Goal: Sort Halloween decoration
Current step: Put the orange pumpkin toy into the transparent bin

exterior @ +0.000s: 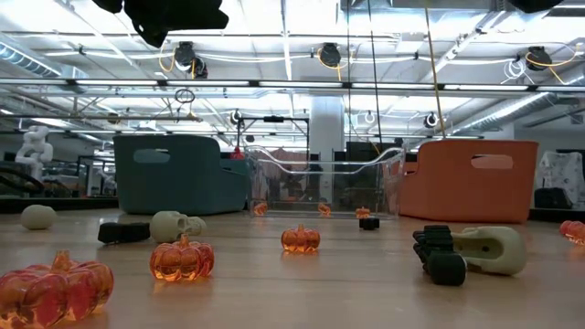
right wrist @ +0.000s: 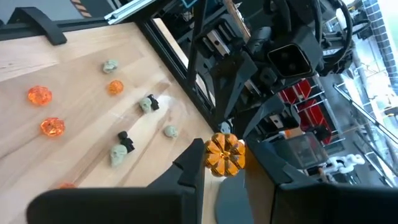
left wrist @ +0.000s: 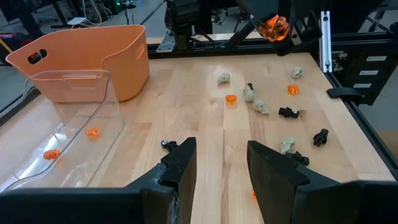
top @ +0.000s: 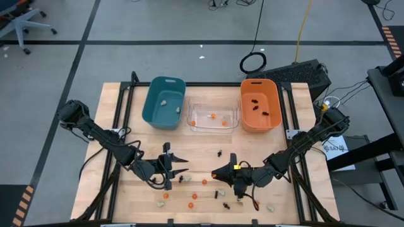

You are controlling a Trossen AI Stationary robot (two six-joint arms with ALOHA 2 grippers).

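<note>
Both arms reach inward over the tabletop's near half, tools facing each other — the left tool [top: 183, 166] with fingers parted and empty, the right tool [top: 218, 174] closed on something.

Lying on the pale wooden counter [top: 126, 126]: at the far edge, standing in a row, a teal bin [top: 163, 102], a clear bin [top: 213, 117] and an orange bin [top: 259, 104]; near the front, scattered loosely, small orange pumpkins [exterior: 182, 259], black spidery pieces [top: 219, 152] and pale skull-like lumps [exterior: 175, 225].
</note>
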